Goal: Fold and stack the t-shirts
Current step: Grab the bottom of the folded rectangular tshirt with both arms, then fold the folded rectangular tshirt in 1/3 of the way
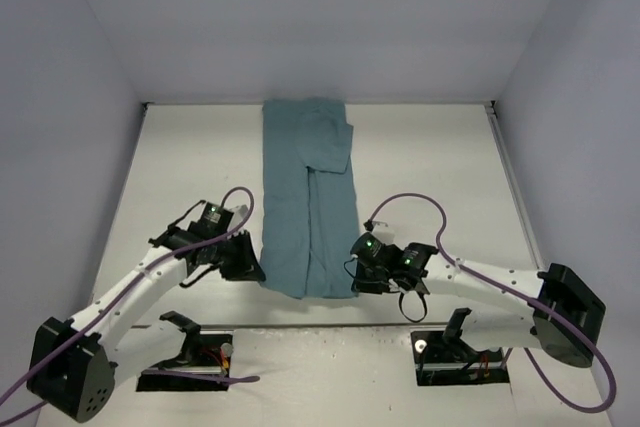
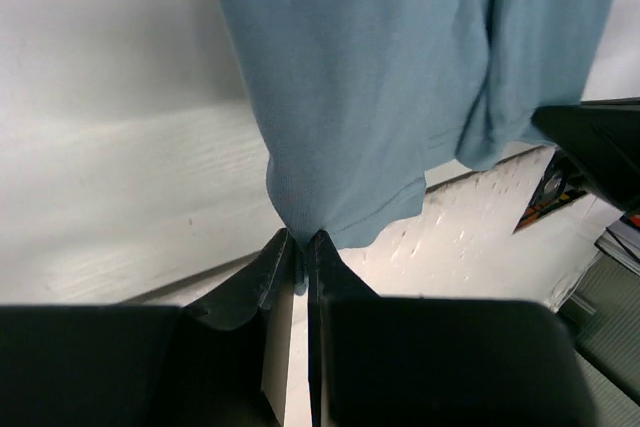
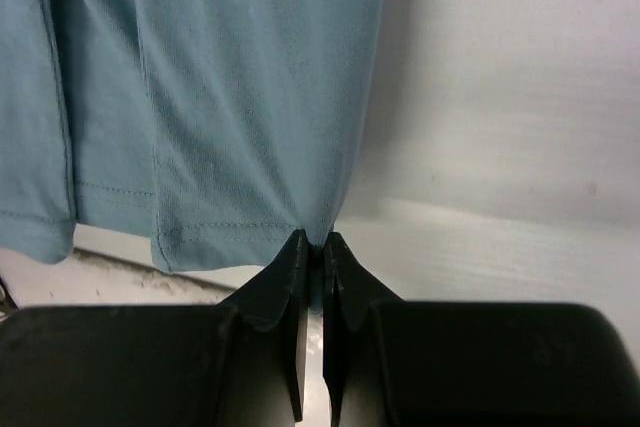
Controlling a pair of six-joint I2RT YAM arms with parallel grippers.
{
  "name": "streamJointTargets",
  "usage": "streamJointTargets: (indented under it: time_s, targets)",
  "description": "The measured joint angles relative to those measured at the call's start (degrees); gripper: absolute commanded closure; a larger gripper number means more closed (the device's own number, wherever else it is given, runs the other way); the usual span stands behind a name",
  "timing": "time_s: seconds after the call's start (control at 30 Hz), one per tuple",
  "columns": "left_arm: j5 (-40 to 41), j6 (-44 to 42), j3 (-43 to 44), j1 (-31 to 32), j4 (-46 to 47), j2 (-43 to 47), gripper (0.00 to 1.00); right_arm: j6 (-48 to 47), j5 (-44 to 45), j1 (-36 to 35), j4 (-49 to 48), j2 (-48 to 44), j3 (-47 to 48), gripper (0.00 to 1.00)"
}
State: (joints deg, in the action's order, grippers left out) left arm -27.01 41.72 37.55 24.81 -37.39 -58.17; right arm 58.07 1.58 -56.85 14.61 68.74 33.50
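Top view: t-shirt (image 1: pixel 305 197) lies on the desk (image 1: pixel 440 177) as a long narrow strip, sides folded in, left hand (image 1: pixel 248 262) and right hand (image 1: pixel 358 275) at its near corners; left wrist: left hand (image 2: pixel 300 242) pinched closed on the hem corner; right wrist: right hand (image 3: pixel 314 242) likewise, so crosswise folds and stacking look left.

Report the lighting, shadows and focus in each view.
Top external: soft, even light, no glare, sharp throughout. Left wrist: t-shirt weave crisp, left gripper an underexposed black mass, table bright. Right wrist: right gripper equally dark, soft shadow on the table beside the t-shirt.
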Motion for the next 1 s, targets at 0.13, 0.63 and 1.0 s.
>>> streamJointTargets:
  time_s: [0.13,0.63,1.0]
  targets:
    - [-0.2,2.1,-1.9,0.2,-3.1,2.7,1.0,0.9,-0.1,-1.9,4.4,-1.7,1.1,1.0]
    - [2.8,2.1,21.4,-5.4,-4.6,-14.3,1.0,-13.8,-0.8,14.2,13.2,13.9,29.2,1.0]
    - [2.8,-0.7,36.8,-10.3,-2.6,-33.6,1.0,-27.0,-2.7,23.2,14.3,33.2,50.2,1.0]
